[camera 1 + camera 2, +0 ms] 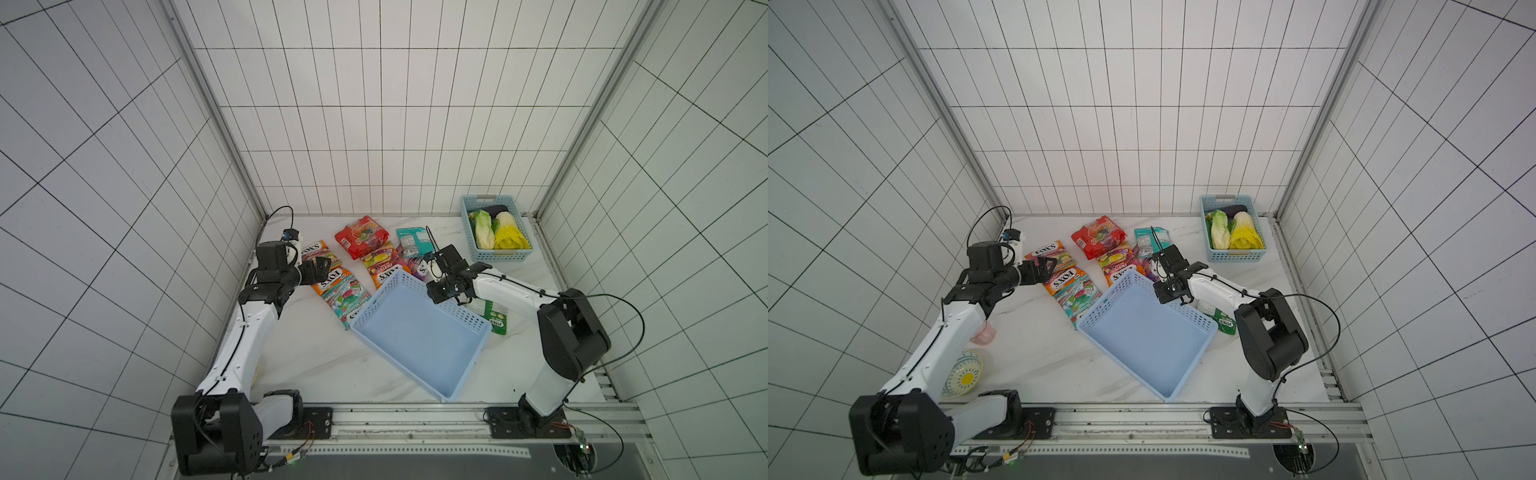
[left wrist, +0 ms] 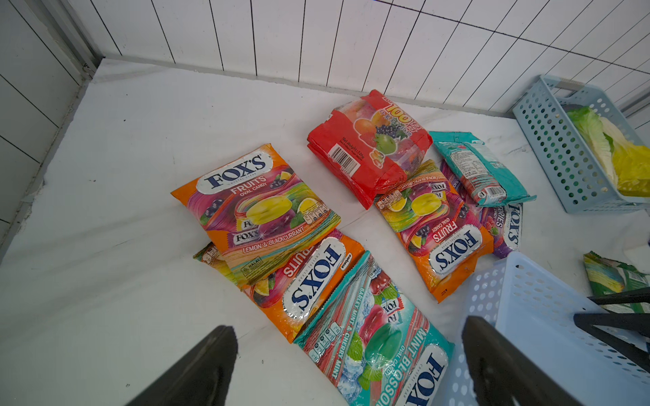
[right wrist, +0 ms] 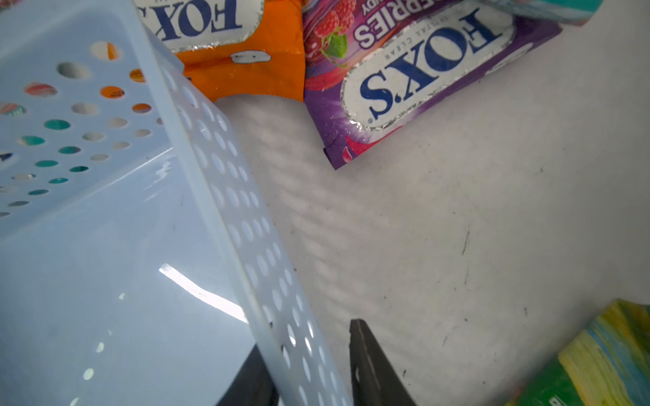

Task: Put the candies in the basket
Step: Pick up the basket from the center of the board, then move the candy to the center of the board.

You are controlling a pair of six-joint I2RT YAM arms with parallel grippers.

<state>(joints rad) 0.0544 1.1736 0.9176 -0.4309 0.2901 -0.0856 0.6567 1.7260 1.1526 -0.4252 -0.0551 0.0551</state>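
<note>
The basket (image 1: pixel 415 345) lies empty on the surface (image 1: pixel 299 357), and all the candies (image 1: pixel 386 266) are outside it, most of them just past its far side. The right tool (image 3: pixel 306 335) is narrow, with one finger inside the basket's wall and one outside. A thin gap shows at the outer finger, so it is hard to tell if it pinches the wall. The left tool (image 1: pixel 323 267) is wide open and holds nothing, above the orange bags (image 2: pixel 253 211) near the basket's far corner. If the right tool pulls, the thin wall may slip out, or the basket may bump the shiny bags away. The bags lie on each other, so the left tool may grab two or drop one. Most bags say "FOX'S". An orange bag says "FRUITS OVAL CANDY" and "LEMON & BLACKCURRANT", the teal bag (image 2: pixel 373 337) says "BARLEY MINT & CHERRY MINT", and the red bag (image 2: pixel 369 147) shows "100".
</note>
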